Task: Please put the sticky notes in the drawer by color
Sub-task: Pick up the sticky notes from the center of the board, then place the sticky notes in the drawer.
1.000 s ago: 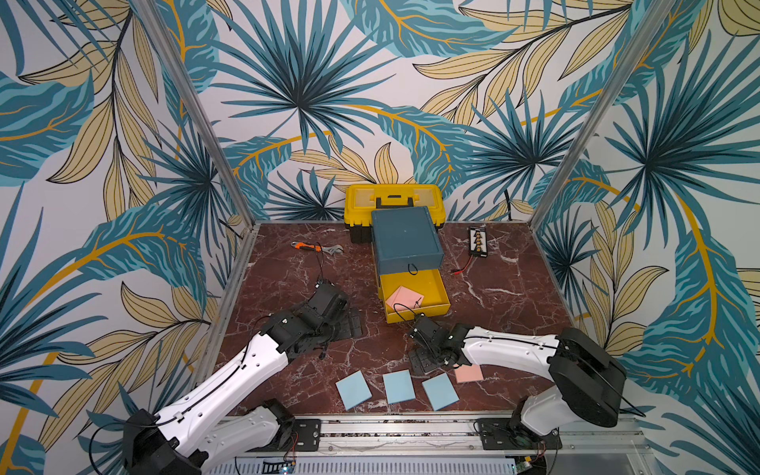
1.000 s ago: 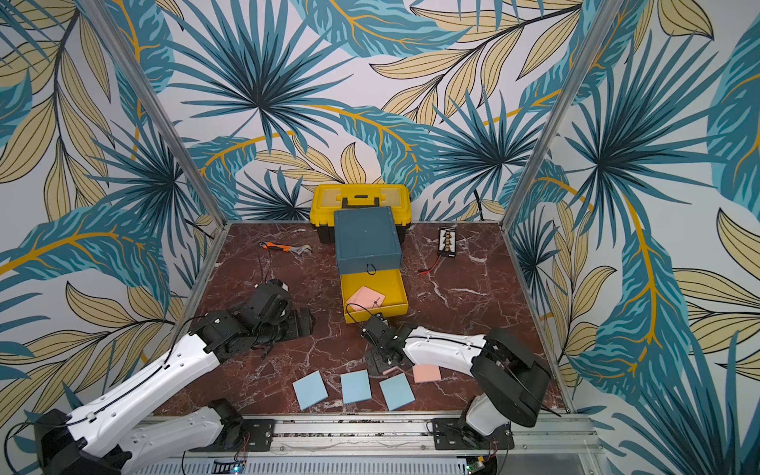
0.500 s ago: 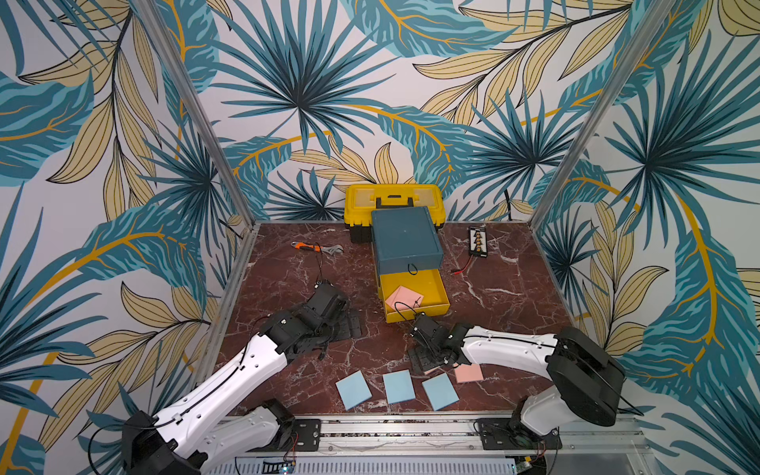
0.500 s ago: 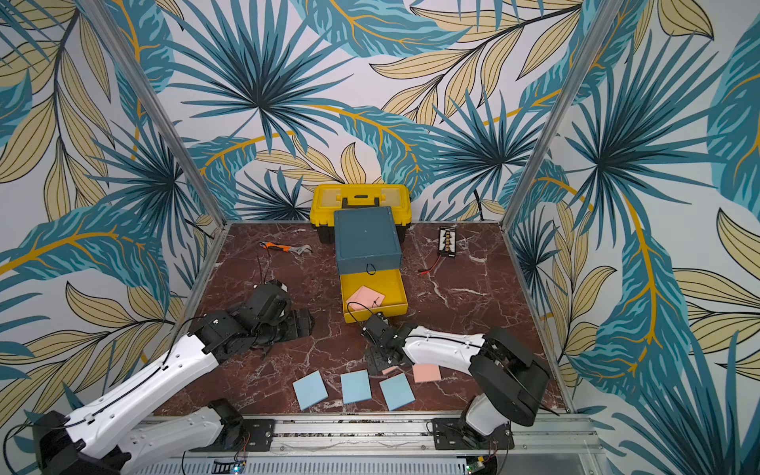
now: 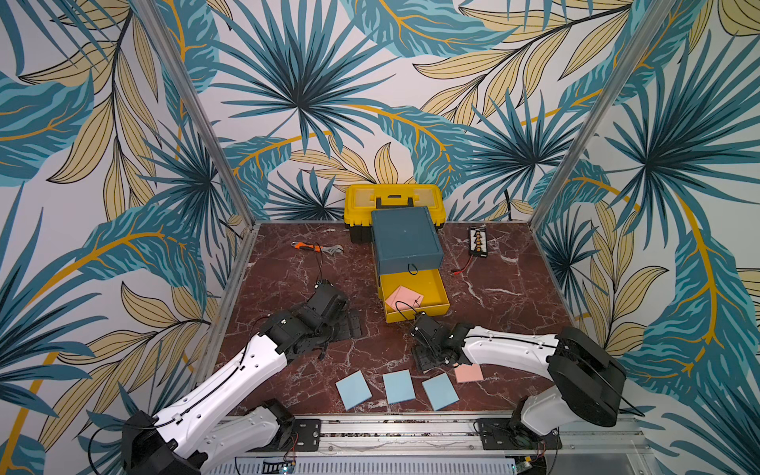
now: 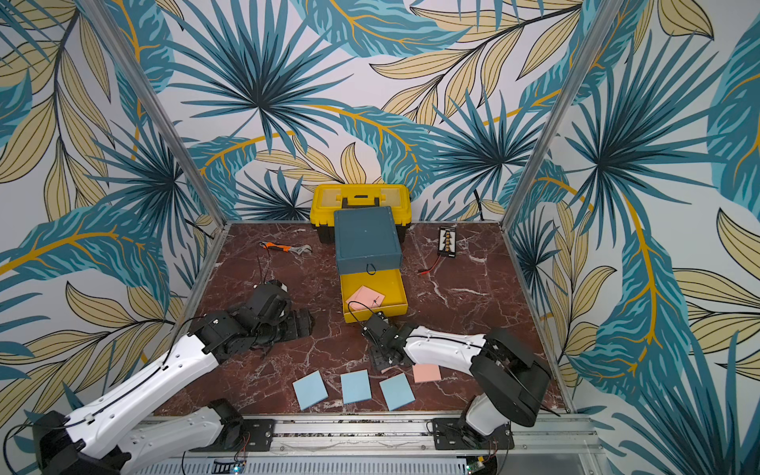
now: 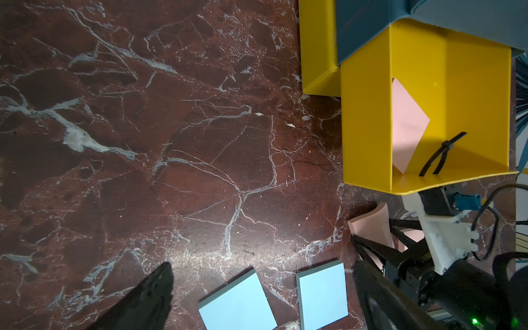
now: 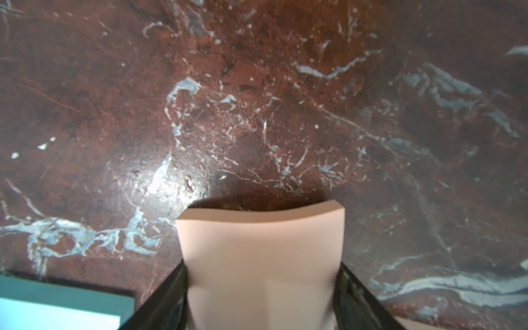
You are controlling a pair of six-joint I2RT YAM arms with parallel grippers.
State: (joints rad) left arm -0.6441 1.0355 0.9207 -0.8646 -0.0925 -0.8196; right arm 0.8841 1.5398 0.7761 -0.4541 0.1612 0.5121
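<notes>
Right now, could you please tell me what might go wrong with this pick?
The pink pad is bowing in the right gripper, so it may buckle and slip out. The second pink pad lies close by and could get dragged. A low carry might catch the front wall of the open yellow drawer.

Both top views look down from the front; wrist cameras face the table (image 7: 171,143) closely.
</notes>
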